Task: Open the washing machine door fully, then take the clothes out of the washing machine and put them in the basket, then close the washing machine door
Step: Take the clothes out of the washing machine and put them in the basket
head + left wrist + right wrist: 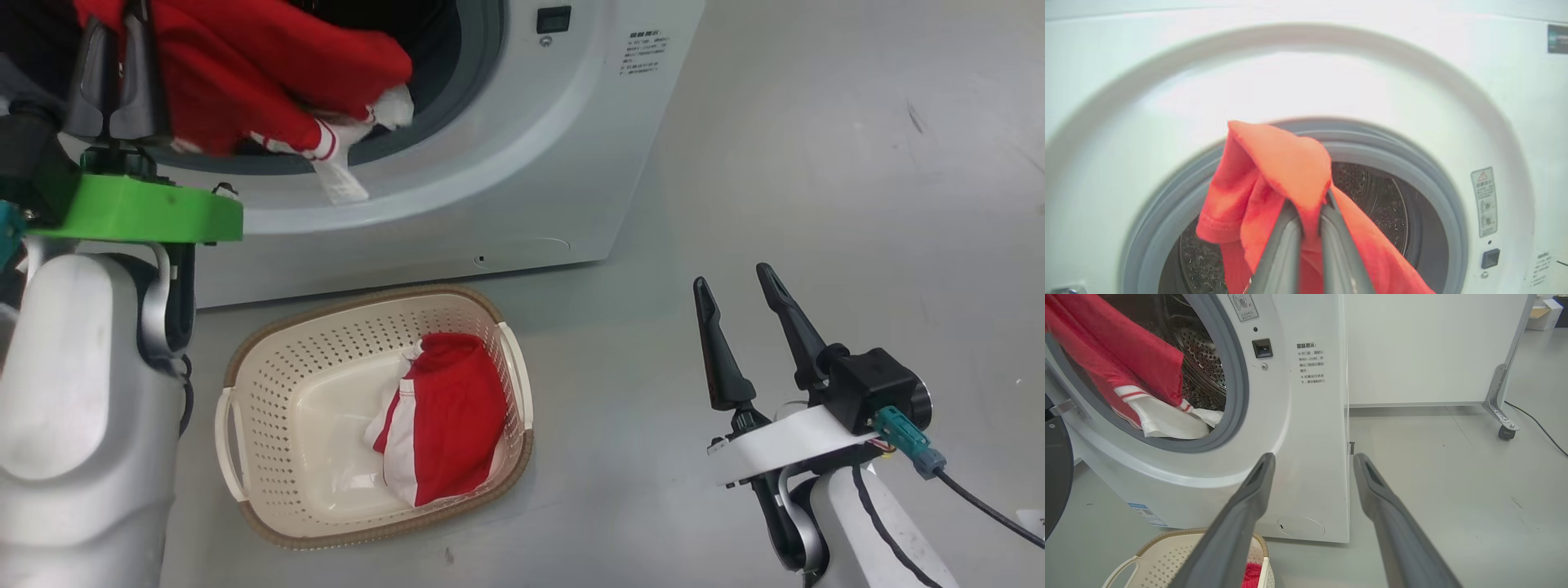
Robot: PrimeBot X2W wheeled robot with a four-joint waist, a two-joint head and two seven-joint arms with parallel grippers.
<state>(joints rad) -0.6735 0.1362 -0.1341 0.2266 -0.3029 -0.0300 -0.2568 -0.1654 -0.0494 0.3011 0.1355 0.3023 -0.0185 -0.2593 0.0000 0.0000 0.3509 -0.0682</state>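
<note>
Over grey floor point(775, 163), left hand point(1310, 220) pinches the clothes point(1286, 163); right hand point(731, 275) spread wide.

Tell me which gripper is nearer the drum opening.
Left. The left gripper is at the drum opening, shut on the red garment; the right gripper hangs open beside the basket.

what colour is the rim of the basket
The rim of the basket is brown with a woven look; the head view shows it best.
</note>
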